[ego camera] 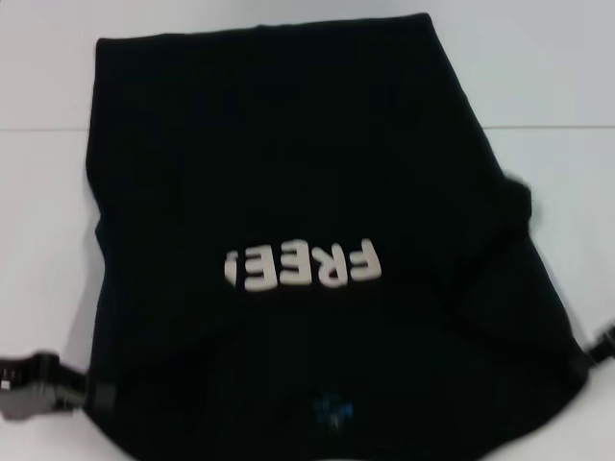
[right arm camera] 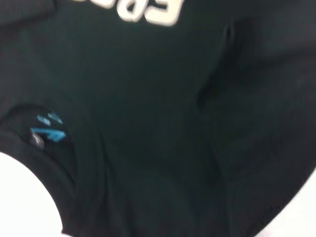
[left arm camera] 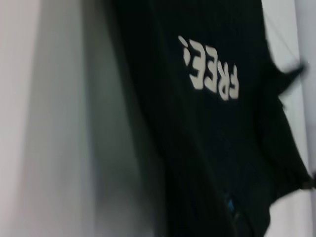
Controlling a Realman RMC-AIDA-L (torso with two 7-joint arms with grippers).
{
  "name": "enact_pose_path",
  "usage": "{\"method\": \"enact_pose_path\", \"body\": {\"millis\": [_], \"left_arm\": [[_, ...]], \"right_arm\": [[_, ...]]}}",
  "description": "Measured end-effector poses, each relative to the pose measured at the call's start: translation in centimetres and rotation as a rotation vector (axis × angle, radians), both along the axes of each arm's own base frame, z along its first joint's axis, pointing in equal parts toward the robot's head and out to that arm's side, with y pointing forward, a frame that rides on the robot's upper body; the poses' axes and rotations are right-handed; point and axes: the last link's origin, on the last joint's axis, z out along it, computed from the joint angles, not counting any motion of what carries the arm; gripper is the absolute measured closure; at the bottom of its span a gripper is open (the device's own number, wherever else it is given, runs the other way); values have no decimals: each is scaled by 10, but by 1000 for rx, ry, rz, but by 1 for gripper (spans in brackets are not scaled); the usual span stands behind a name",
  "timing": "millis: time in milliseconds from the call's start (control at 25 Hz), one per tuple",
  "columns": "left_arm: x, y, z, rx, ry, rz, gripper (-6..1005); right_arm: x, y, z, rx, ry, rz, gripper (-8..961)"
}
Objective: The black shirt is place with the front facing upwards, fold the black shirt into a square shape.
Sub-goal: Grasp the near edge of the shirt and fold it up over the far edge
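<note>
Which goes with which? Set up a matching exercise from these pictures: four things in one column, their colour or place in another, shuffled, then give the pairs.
Things:
1. shirt
2. letters
3. neck label
4. left hand

Descriptions:
A. blue, by the collar
B. black, spread over the table
C. at the shirt's near left corner
D. cream, across the chest

Pairs: 1-B, 2-D, 3-A, 4-C

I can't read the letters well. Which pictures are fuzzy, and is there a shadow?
Head view: the black shirt looks slightly soft, its cream letters readable. Left wrist view: smeared, with a broad grey shadow beside the shirt. Right wrist view: blurred, letters cut off, blue neck label fuzzy.
</note>
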Motion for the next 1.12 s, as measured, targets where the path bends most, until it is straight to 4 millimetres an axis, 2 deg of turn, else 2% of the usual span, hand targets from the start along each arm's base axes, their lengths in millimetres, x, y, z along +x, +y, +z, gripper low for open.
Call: {"method": "enact_pose_path", "body": {"millis": [320,480,600,760,960,1120], "left_arm": [[8,-38,-11,-259,-68,-94,972],[14,-39,-13,-269,-105,-118,971],[17,-26,-9,-205,-109,-122,971],[22,1,3,-60,-112,-97,972],[13,36,19,177,-71,2,972],[3,60,24,357,-25,73,972]], "right_arm": [[15,-47,3,-240,68,15,915],[18,-47,1,-211,102,13,918],[19,-37,3,-127,133,-6,918],[19,-9,17,92,185,-75,919],[12,28,34,388,302,-119,919],[5,52,37,562,381,-108,918]]}}
